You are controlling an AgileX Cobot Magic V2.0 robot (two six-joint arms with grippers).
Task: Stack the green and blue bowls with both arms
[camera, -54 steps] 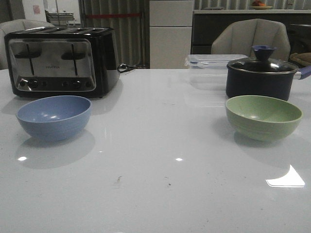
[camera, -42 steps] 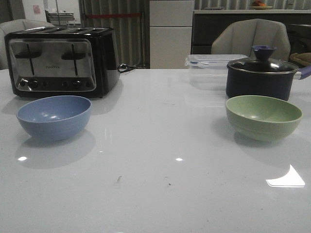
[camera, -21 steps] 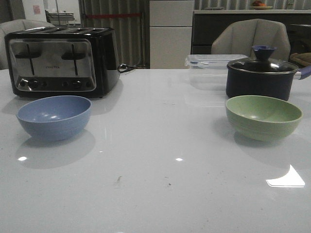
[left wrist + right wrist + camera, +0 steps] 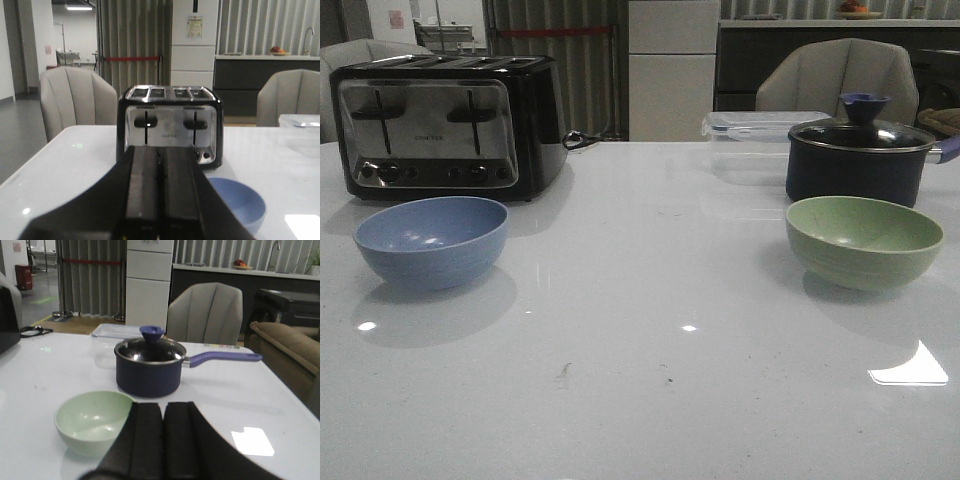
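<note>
Two bowls unstacked, well apart on tabletop (image 4: 650,300): blue bowl (image 4: 431,241) left, green bowl (image 4: 864,241) right; both grippers' jaws clenched, empty.

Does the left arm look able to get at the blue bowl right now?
Probably yes. The blue bowl sits just ahead of the left gripper, nothing between them; the toaster stands behind it.
</note>
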